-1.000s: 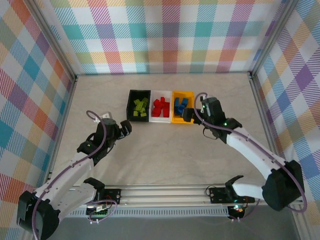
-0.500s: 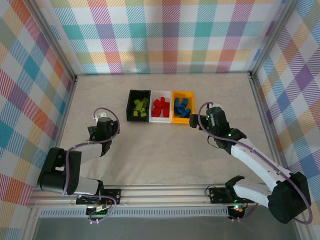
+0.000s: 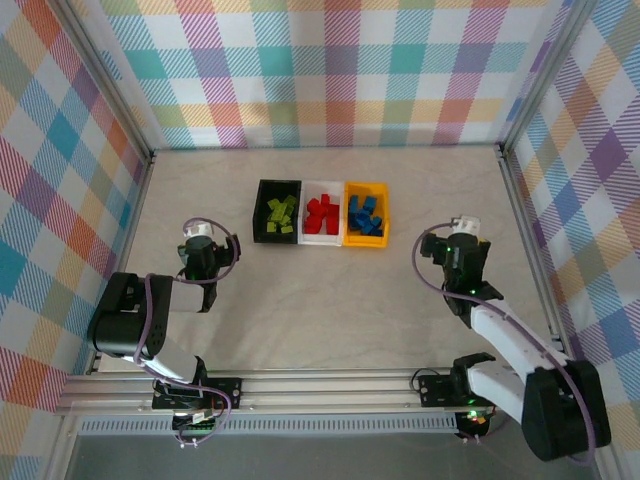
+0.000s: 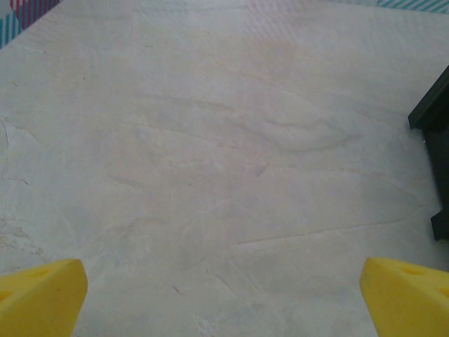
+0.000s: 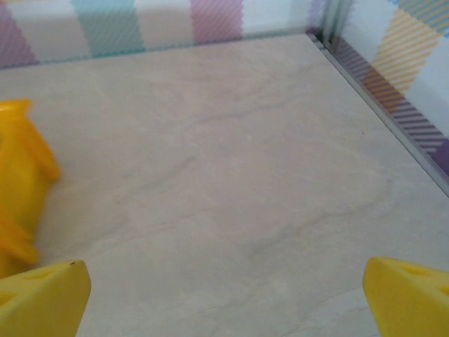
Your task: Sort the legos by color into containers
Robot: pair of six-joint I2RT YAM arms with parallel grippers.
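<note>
You've got green legos (image 3: pixel 281 215) in black bin (image 3: pixel 262 187), red legos (image 3: pixel 321 213) in white bin (image 3: pixel 322 183), blue legos (image 3: pixel 363 214) in orange-yellow bin (image 3: pixel 385 210), upper centre, top view. Left arm (image 3: pixel 170 295) folded low at lower left, right arm (image 3: pixel 500 335) lower right, over desk (image 3: pixel 330 290). Left jaws, right jaws: spread wide.

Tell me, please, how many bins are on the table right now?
3, side by side in a row: the black bin on the left, the white bin in the middle, the orange-yellow bin on the right. None seems hidden.
</note>
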